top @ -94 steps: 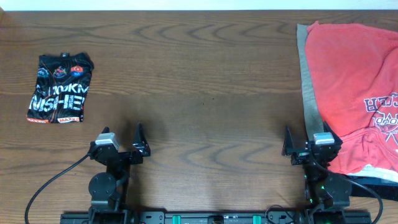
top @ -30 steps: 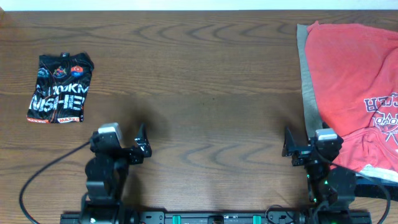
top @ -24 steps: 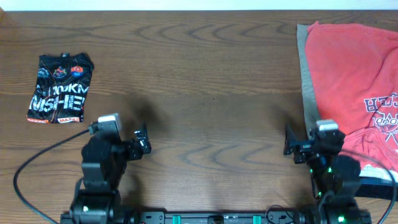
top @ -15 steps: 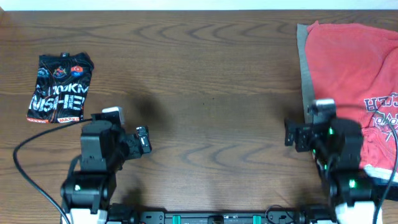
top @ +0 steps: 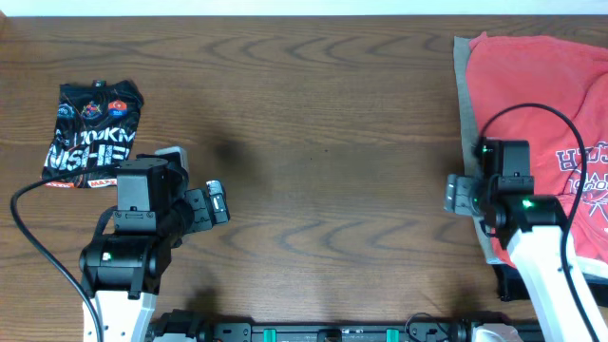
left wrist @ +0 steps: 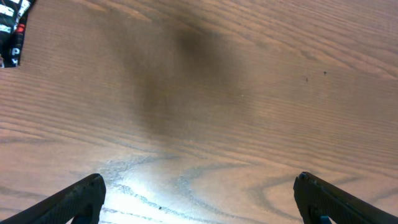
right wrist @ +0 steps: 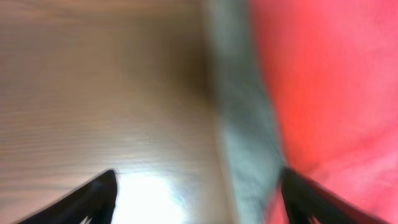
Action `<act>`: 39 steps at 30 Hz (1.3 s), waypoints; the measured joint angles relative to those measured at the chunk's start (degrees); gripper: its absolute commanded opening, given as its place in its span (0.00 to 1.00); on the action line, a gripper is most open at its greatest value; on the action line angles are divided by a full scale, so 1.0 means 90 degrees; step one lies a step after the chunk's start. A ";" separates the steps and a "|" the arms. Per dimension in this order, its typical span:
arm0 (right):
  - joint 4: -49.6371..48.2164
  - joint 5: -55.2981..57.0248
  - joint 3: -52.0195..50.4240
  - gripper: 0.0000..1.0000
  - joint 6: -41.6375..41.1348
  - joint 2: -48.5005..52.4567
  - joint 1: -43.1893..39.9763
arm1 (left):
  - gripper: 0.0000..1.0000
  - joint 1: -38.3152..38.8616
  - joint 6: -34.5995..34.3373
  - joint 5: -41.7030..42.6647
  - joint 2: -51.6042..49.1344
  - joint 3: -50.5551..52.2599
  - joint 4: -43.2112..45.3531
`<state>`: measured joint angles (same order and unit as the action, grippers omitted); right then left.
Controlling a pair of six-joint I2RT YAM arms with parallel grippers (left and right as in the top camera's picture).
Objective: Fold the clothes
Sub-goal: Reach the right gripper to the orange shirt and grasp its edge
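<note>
right claw [right wrist: 198,196] spread wide, gripping nothing. its blurred wrist view shows the khaki garment [right wrist: 239,124] running between the fingertips, with the red t-shirt [right wrist: 323,81] overlapping it. only overhead shows both lying at the desk's [top: 332,114] right edge. left claw [left wrist: 199,199] wide open above wood.

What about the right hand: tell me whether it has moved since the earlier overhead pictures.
Yes. The right hand has come down toward the khaki strip that lies beside the red shirt.

Left claw's [left wrist: 199,190] tips wide apart above wooden table [left wrist: 249,106], black garment [left wrist: 9,31] top-left.
</note>
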<state>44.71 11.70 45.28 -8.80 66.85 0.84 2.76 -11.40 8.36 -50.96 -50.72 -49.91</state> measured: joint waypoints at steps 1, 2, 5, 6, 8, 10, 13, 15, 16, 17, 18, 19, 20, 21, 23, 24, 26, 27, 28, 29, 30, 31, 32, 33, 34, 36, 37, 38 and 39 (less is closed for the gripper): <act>0.0265 0.0369 -0.0002 0.81 -0.0333 0.0131 -0.0095 | 0.98 0.0000 0.0000 0.0007 -0.0005 0.0000 -0.0005; 0.0420 0.0629 -0.0002 0.80 -0.0566 0.0233 -0.0170 | 0.98 0.0000 0.0000 0.0012 -0.0005 0.0000 -0.0007; 0.0593 0.1163 -0.0002 0.73 -0.1066 0.0493 -0.0418 | 0.98 0.0000 0.0000 0.0015 -0.0007 0.0000 -0.0012; 0.0612 0.1246 -0.0002 0.70 -0.1149 0.0549 -0.0461 | 0.98 0.0000 -0.0002 0.0017 -0.0007 0.0000 -0.0015; 0.0653 0.1413 -0.0002 0.60 -0.1299 0.0695 -0.0554 | 0.98 0.0000 -0.0002 0.0032 -0.0007 0.0000 -0.0015; 0.0702 0.1486 -0.0002 0.52 -0.1433 0.0814 -0.0617 | 0.98 0.0000 -0.0017 0.0032 -0.0007 0.0000 -0.0015; 0.0775 0.1501 -0.0002 0.51 -0.1501 0.1047 -0.0644 | 0.98 0.0000 -0.0019 0.0029 -0.0007 0.0000 -0.0019; 0.0862 0.1457 -0.0002 0.51 -0.1518 0.1192 -0.0639 | 0.98 0.0000 -0.0019 0.0032 -0.0007 0.0000 -0.0022; 0.0908 0.1426 -0.0002 0.50 -0.1530 0.1258 -0.0639 | 0.98 0.0000 -0.0019 0.0032 -0.0007 0.0000 -0.0022; 0.0942 0.1396 -0.0002 0.50 -0.1532 0.1307 -0.0639 | 0.98 0.0000 -0.0019 0.0032 -0.0007 0.0000 -0.0024; 0.0974 0.1377 -0.0002 0.49 -0.1535 0.1355 -0.0639 | 0.98 0.0000 -0.0019 0.0032 -0.0007 0.0000 -0.0024; 0.1015 0.1362 -0.0002 0.49 -0.1537 0.1401 -0.0639 | 0.98 0.0000 -0.0019 0.0032 -0.0007 0.0000 -0.0024; 0.1044 0.1350 -0.0002 0.47 -0.1537 0.1443 -0.0639 | 0.98 0.0000 -0.0019 0.0032 -0.0007 0.0000 -0.0024; 0.1049 0.1345 -0.0005 0.45 -0.1540 0.1460 -0.0639 | 0.98 0.0000 -0.0019 0.0032 -0.0007 0.0000 -0.0024; 0.1044 0.1338 -0.0034 0.29 -0.1549 0.1469 -0.0641 | 0.98 0.0000 -0.0019 0.0032 -0.0007 0.0000 -0.0024; 0.1044 0.1331 -0.0063 0.16 -0.1562 0.1469 -0.0641 | 0.98 0.0000 -0.0019 0.0032 -0.0007 0.0000 -0.0024; 0.1039 0.1333 -0.0136 0.01 -0.1603 0.1472 -0.0641 | 0.98 0.0000 -0.0019 0.0032 -0.0007 0.0000 -0.0024; 0.1039 0.1324 -0.0182 0.01 -0.1605 0.1472 -0.0639 | 0.98 0.0000 -0.0019 0.0032 -0.0007 0.0000 -0.0024; 0.1039 0.1324 -0.0206 0.01 -0.1615 0.1472 -0.0641 | 0.98 0.0000 -0.0019 0.0032 -0.0007 0.0000 -0.0024; 0.1044 0.1321 -0.0223 0.01 -0.1613 0.1472 -0.0641 | 0.98 0.0000 -0.0019 0.0032 -0.0007 0.0000 -0.0024; 0.1039 0.1324 -0.0228 0.01 -0.1610 0.1472 -0.0641 | 0.98 0.0000 -0.0019 0.0032 -0.0007 0.0000 -0.0024; 0.1039 0.1321 -0.0228 0.01 -0.1613 0.1472 -0.0639 | 0.98 0.0000 -0.0019 0.0032 -0.0007 0.0000 -0.0024; 0.1047 0.1319 -0.0228 0.01 -0.1610 0.1472 -0.0639 | 0.98 0.0000 -0.0019 0.0032 -0.0007 0.0000 -0.0024; 0.1064 0.1299 -0.0228 0.01 -0.1608 0.1472 -0.0639 | 0.98 0.0000 -0.0019 0.0032 -0.0007 0.0000 -0.0024; 0.1093 0.1226 -0.0219 0.01 -0.1598 0.1472 -0.0639 | 0.98 0.0000 -0.0019 0.0032 -0.0007 0.0000 -0.0024; 0.1168 0.0843 -0.0107 0.01 -0.1433 0.1472 -0.0641 | 0.98 0.0000 -0.0019 0.0032 -0.0007 0.0000 -0.0019; 0.1180 0.0644 -0.0022 0.01 -0.1333 0.1472 -0.0641 | 0.98 0.0000 -0.0019 0.0032 -0.0007 0.0000 -0.0010; 0.1195 0.0389 0.0102 0.01 -0.1202 0.1472 -0.0641 | 0.98 0.0000 -0.0019 0.0029 -0.0007 0.0000 -0.0005; 0.1200 -0.0121 0.0357 0.01 -0.0916 0.1472 -0.0639 | 0.98 0.0000 -0.0019 0.0032 -0.0007 0.0000 0.0000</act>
<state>55.51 10.61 48.49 -17.04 80.09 -4.91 2.76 -11.57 8.64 -51.03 -50.72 -49.91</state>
